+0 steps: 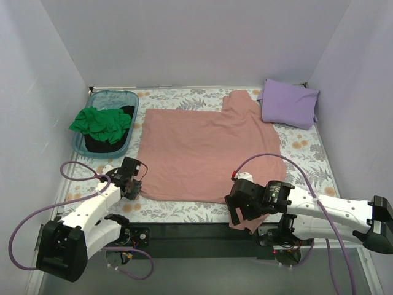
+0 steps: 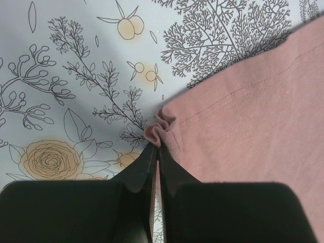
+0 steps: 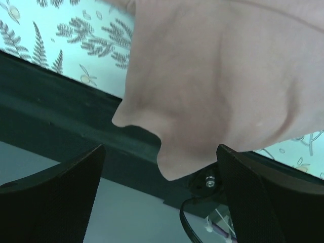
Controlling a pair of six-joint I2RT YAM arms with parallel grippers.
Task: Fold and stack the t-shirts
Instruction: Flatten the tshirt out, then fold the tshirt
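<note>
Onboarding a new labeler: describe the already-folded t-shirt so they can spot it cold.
On the floral table cover, go to the far right corner, beyond the salmon-pink shirt spread flat mid-table. The lavender shirt lies there, folded into a compact pad. It alone is purple and folded; the green shirt and black shirt sit bunched in the teal tub at far left.

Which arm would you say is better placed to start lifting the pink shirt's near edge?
Left: the left gripper is shut on the pink shirt's near corner, while the right gripper is open, gripping nothing.
</note>
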